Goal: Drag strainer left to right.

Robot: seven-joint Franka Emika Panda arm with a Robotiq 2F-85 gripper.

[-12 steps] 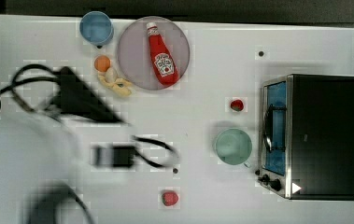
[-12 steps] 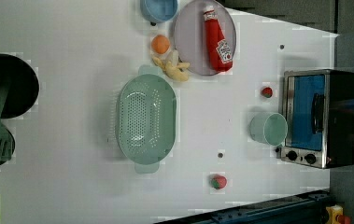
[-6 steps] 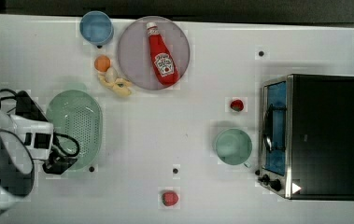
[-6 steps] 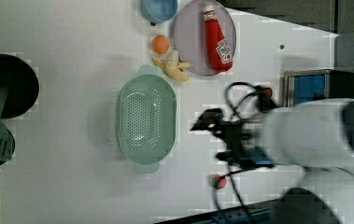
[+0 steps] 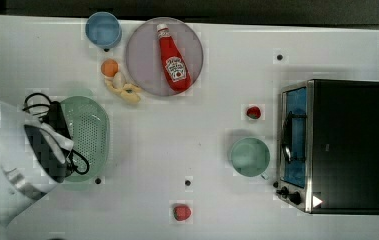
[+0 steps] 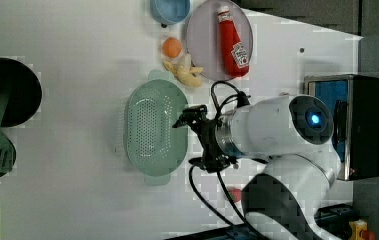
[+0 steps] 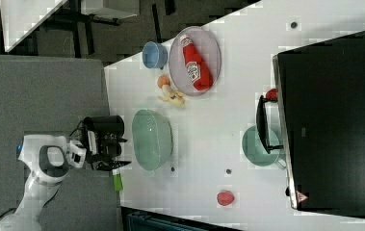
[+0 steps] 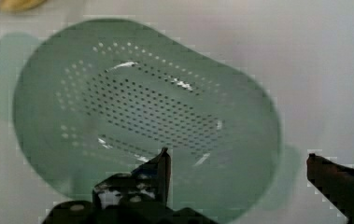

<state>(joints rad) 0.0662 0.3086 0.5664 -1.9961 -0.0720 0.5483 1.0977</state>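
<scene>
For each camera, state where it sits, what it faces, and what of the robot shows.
Top view: overhead, looking down on the table; arm covers part of the strainer.
Left view: overhead too, arm and open claw beside the strainer.
Right view: high, angled across the table; arm at the table's edge.
Wrist view: above the strainer; claw fingers visible.
All share the strainer.

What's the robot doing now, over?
Tool open, over strainer rim, gripping nothing. Strainer at the top view's left, undragged. Green cup sits toward the right.
</scene>
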